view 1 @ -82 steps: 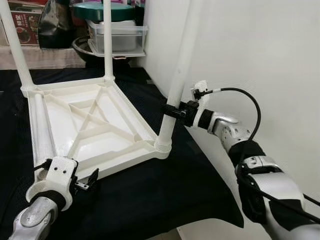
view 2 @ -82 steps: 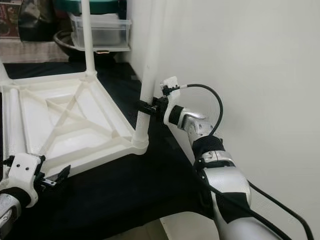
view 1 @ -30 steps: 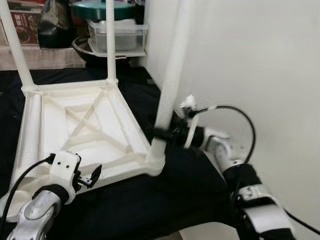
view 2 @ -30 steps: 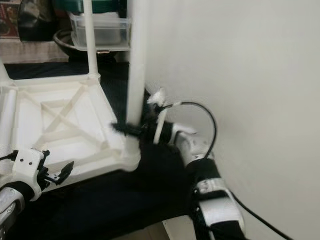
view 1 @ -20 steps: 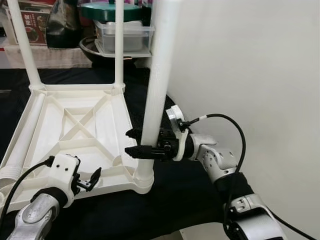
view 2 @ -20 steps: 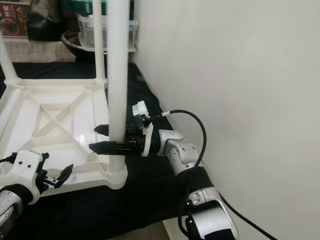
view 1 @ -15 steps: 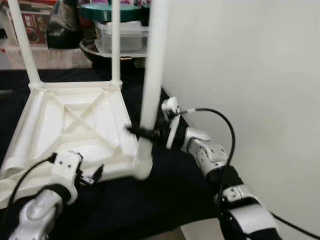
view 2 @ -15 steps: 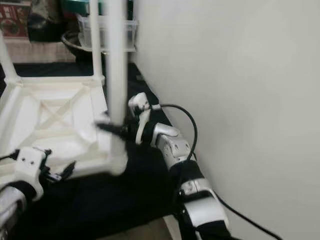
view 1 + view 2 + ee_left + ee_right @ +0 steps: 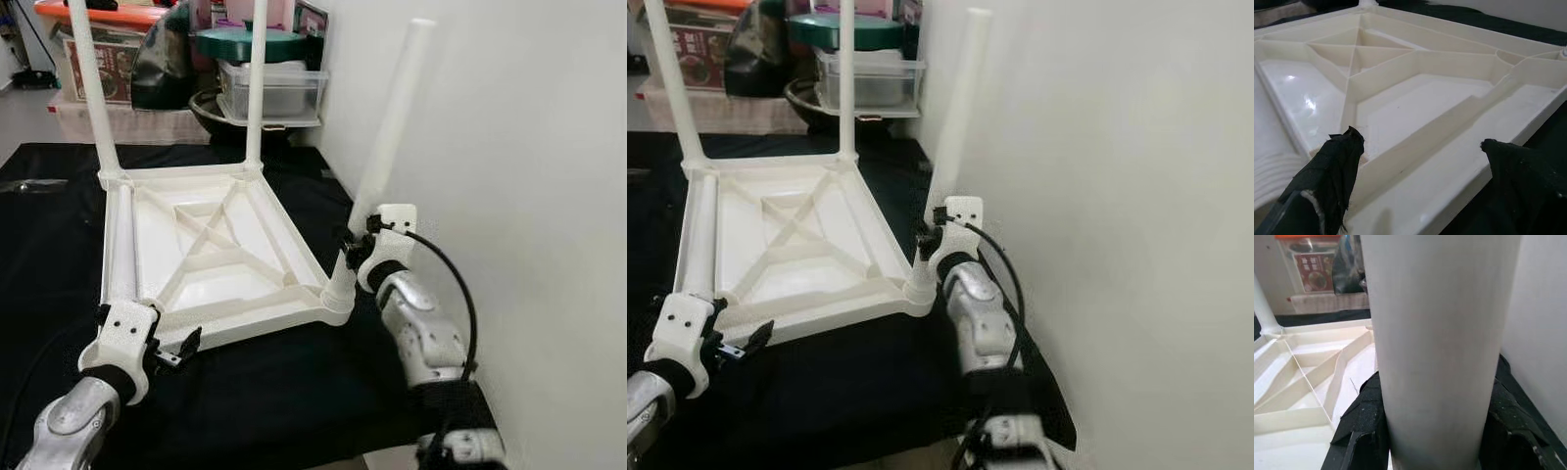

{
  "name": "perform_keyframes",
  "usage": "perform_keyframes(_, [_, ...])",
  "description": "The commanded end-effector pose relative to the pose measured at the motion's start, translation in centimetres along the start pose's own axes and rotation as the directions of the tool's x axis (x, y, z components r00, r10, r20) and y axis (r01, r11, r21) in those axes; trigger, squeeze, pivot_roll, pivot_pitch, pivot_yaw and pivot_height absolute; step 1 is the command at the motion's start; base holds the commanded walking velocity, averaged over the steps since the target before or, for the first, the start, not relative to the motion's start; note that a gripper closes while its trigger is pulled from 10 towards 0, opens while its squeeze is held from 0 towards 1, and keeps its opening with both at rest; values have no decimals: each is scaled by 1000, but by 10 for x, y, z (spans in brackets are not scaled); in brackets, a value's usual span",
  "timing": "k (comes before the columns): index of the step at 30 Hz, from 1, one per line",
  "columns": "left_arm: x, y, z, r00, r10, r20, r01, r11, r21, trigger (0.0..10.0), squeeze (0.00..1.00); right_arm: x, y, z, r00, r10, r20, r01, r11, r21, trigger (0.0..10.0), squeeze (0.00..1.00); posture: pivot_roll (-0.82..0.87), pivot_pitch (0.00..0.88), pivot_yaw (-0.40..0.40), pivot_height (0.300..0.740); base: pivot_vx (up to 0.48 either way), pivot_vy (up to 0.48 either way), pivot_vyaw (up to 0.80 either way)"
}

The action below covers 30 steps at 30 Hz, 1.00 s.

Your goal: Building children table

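Right gripper [image 9: 355,247] around table leg [image 9: 387,147], beside wall [image 9: 509,147]

The right claw [image 9: 1432,431] clamps a white table leg [image 9: 1437,342], black fingers [image 9: 1364,421] on either side.

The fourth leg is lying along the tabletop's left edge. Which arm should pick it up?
Left, most likely. The left gripper hovers open by the near edge of the upturned tabletop, close to the loose leg lying there. The right gripper is clamped around the tilted corner leg on the right side.
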State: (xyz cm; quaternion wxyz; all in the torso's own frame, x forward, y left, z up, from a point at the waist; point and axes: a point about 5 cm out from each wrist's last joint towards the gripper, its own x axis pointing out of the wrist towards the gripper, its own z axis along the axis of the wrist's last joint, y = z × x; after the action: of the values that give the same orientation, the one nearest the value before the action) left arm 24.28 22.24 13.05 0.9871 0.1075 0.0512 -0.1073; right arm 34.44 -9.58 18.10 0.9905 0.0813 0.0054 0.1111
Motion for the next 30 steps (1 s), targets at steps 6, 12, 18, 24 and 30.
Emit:
perform_keyframes(6, [5,-5,-2,1000,-26,-9,26,1000,-14,10000,0,-5,34,18,937,344,64,-349,934,80,10000,0,164,0,-103,740,0,0,0])
perform_keyframes(12, [6,-4,-1,1000,-23,-2,23,1000,-16,10000,0,0,20,37,864,500,61,-501,866,3,10000,1000,175,0,-119,740,0,0,0])
perform_keyframes(18, [5,-5,-2,1000,-20,3,20,1000,-21,10000,0,-2,29,50,516,856,-27,-854,512,-94,10000,0,200,0,-129,740,0,0,0])
perform_keyframes(24, [6,-5,1,1000,-21,13,21,1000,-19,10000,0,-16,46,39,216,968,-125,-976,211,-53,10000,0,210,0,-136,740,0,0,0])
perform_keyframes(30, [3,-4,0,1000,-18,8,19,1000,-15,10000,0,-29,64,31,53,992,-117,-999,53,-5,2353,0,225,0,-145,740,0,0,0])
